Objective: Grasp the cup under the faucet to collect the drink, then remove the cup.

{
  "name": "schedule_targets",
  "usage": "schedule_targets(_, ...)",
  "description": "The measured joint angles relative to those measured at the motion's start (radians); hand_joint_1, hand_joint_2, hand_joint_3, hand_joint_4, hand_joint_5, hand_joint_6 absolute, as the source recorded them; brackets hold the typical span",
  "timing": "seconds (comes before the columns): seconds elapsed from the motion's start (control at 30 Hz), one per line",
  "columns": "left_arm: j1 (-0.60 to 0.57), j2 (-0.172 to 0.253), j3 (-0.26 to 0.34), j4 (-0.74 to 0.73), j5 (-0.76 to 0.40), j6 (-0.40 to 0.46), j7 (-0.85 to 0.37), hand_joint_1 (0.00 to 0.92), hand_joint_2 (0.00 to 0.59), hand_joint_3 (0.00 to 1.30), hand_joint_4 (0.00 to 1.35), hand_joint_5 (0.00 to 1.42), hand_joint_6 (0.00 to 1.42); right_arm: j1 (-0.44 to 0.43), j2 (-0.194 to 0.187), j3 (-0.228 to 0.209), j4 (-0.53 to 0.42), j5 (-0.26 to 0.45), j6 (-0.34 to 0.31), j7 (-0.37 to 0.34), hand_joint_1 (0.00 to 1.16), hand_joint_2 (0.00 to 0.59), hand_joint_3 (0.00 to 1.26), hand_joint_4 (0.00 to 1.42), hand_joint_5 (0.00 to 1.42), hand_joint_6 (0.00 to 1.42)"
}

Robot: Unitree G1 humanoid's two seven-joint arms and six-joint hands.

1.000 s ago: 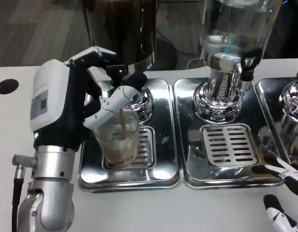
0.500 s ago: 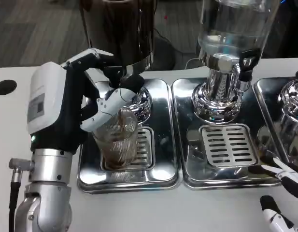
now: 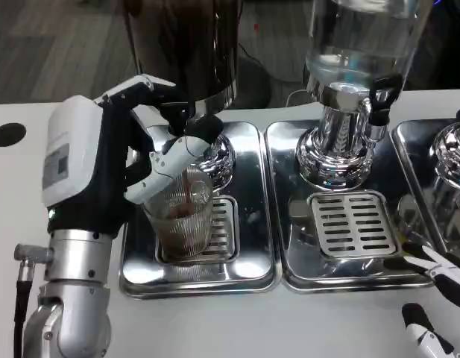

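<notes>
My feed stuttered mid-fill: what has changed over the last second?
Brown drink has risen a little in the ribbed glass cup. The left hand still holds the dark dispenser's faucet lever, above the cup on the left drip tray. The right hand stays at the table's edge.

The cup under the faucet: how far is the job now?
Done: the left robot hand holds the faucet's lever open, with the ribbed cup on the drip tray below. In hand: a brown drink is collecting inside. Left: taking the cup away.
</notes>
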Motion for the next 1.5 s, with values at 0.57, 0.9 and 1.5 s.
schedule_targets(0.57, 0.000, 0.000, 0.001, 0.000, 0.000, -0.002, 0.000, 0.000, 0.066, 0.66, 0.65, 1.05, 0.92, 0.000, 0.010, 0.000, -0.005, -0.002, 0.000, 0.000, 0.39, 0.444, 0.30, 0.12, 0.11, 0.00)
schedule_targets(0.9, -0.001, 0.000, 0.003, 0.003, 0.000, -0.004, 0.000, 0.002, 0.069, 0.66, 0.65, 1.05, 0.93, -0.003, 0.011, 0.000, -0.005, -0.004, 0.000, 0.000, 0.39, 0.444, 0.30, 0.12, 0.11, 0.00)
schedule_targets(1.5, -0.003, 0.000, 0.015, 0.003, -0.033, -0.006, -0.007, 0.000, 0.065, 0.50, 0.45, 0.96, 0.83, -0.006, 0.011, 0.001, -0.007, -0.005, 0.002, 0.000, 0.39, 0.444, 0.30, 0.12, 0.11, 0.00)
